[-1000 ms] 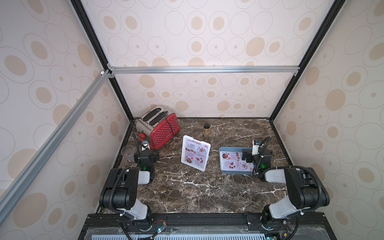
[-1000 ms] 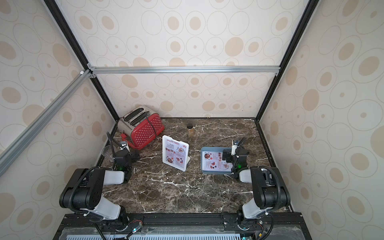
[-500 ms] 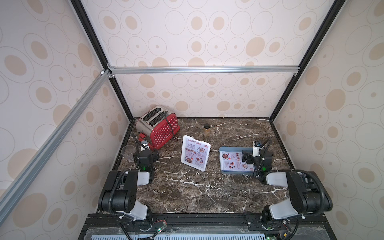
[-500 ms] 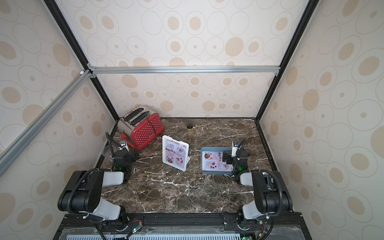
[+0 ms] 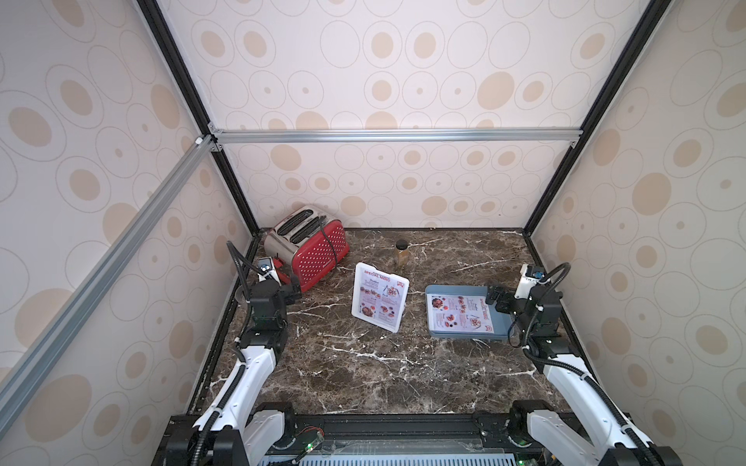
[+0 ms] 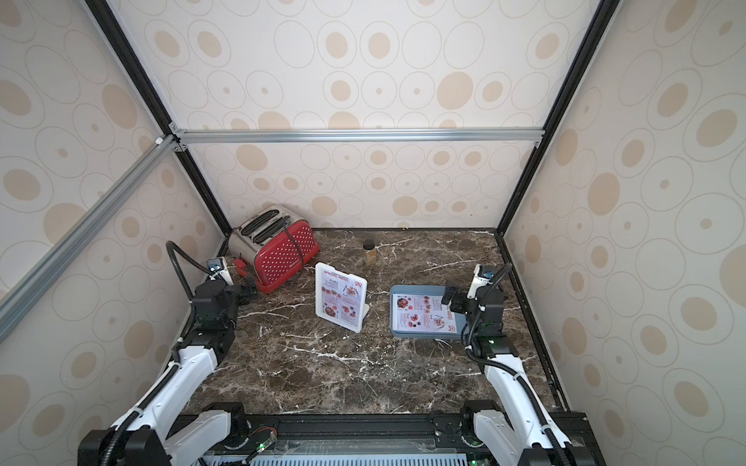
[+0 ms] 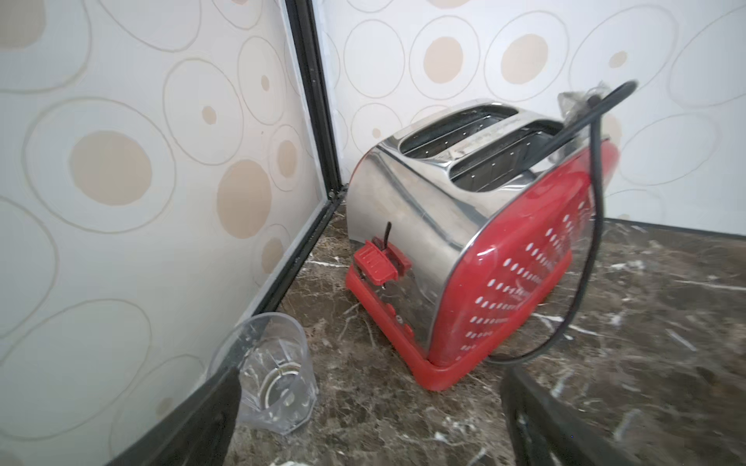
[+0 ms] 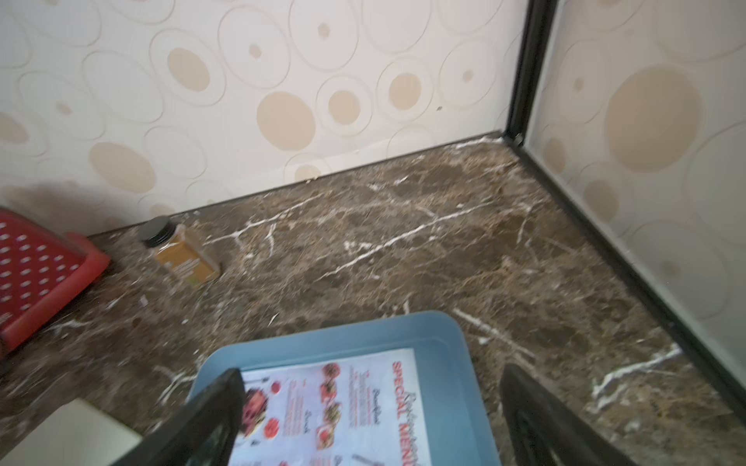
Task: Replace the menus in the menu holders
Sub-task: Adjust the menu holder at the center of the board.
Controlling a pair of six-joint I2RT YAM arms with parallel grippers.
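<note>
A white slanted menu holder (image 5: 379, 296) (image 6: 341, 296) stands mid-table with one of the menus inside it, facing the front. Another of the menus (image 5: 460, 312) (image 8: 347, 407) lies flat in a blue-grey tray (image 5: 456, 289) (image 8: 444, 335) to its right. My right gripper (image 5: 496, 300) (image 8: 371, 373) hovers open over the tray's right end, nothing between its fingers. At the far left my left gripper (image 5: 292, 290) (image 7: 369, 375) is open and empty, pointing at the toaster, well away from the holder.
A red and chrome toaster (image 5: 309, 250) (image 7: 484, 242) with a black cord stands at the back left. A clear glass (image 7: 270, 375) sits by the left wall. A small spice jar (image 5: 401, 252) (image 8: 181, 254) stands behind the holder. Walls enclose three sides.
Both arms have lifted their grippers and drawn their elbows back. The grippers stay open. Holder, tray and menus have not moved.
</note>
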